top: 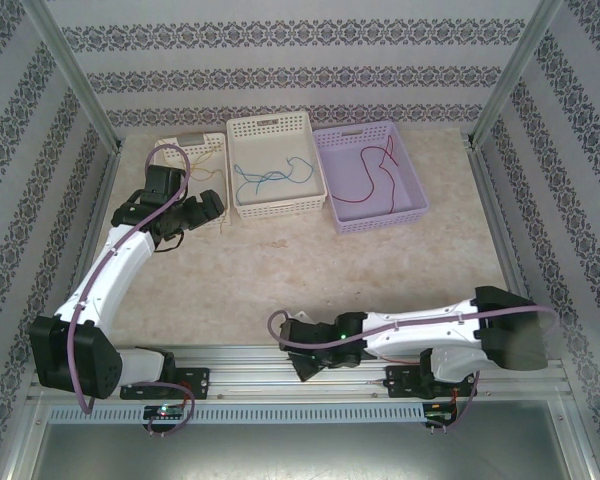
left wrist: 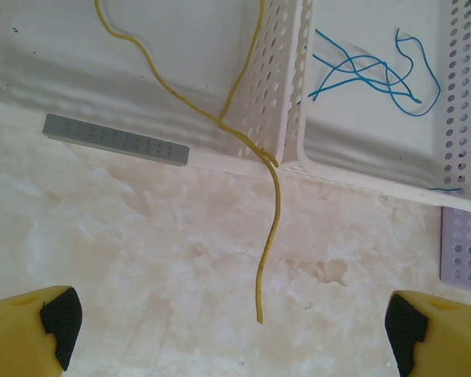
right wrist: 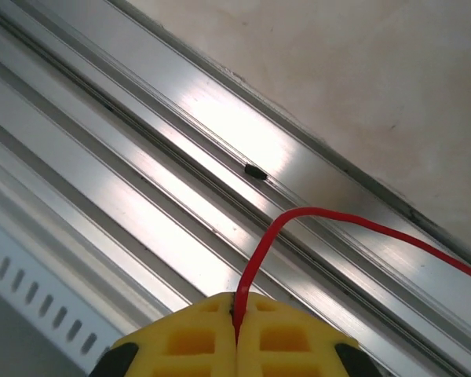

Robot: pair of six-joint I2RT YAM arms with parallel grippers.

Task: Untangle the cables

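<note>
**A:** What was on the left?

**B:** The left gripper [left wrist: 229, 326] hovered over the table [left wrist: 141, 259] with its jaws wide apart, holding nothing. It sat just in front of the left white basket [left wrist: 267, 86]. A yellow cable [left wrist: 271, 228] hung over that basket's near wall, its end lying on the table.

**A:** And further along?

**B:** Blue cables [top: 270, 178] lay loose in the middle white basket [top: 270, 120], and a red cable [top: 375, 175] in the purple basket [top: 355, 130].

**A:** The right side?

**B:** The right gripper [right wrist: 237, 305] was over the aluminium rail [right wrist: 180, 118] at the near edge. Its fingers were pinched tight on a second red cable [right wrist: 298, 216], which curved away rightward.
</note>
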